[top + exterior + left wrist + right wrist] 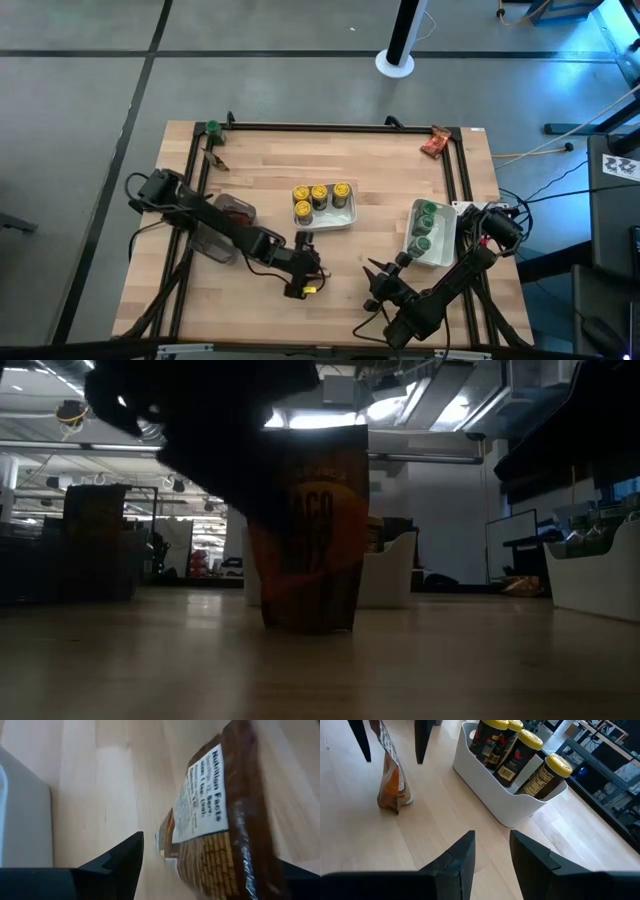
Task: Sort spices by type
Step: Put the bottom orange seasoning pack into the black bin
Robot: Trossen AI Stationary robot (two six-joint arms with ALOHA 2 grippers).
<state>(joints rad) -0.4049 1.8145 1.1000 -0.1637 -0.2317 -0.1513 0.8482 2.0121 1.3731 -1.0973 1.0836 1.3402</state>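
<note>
Packet: an orange spice packet [391, 775] stands upright on the wooden worktop [270, 150], near its front edge and left of centre, its bottom edge on the wood.
Left hand: the left hand [303, 277] is over the packet, a finger on each side; in the right wrist view neither dark finger presses the packet, so it stands open around it, not gripping.
Yellow-lidded jars: four jars [320, 198] stand in a white tray [338, 222] just beyond the packet, toward the middle of the worktop.
Green-lidded jars: three jars [425, 225] sit in a second white tray [443, 250] at the right side.
Right hand: the right hand [378, 282] hangs low over bare wood to the right of the packet, fingers parted a little [492, 852] with nothing between them.
Other things: a clear bin [222, 228] lies under the left arm; a second reddish packet [435, 143] lies at the far right corner; a green-lidded jar [212, 128] stands at the far left corner, a small brown item [216, 160] just nearer.
Hard to make out: in the low view the packet [312, 530] is dim and a dark arm covers its upper left; in the left wrist view only its label side [210, 805] shows.
</note>
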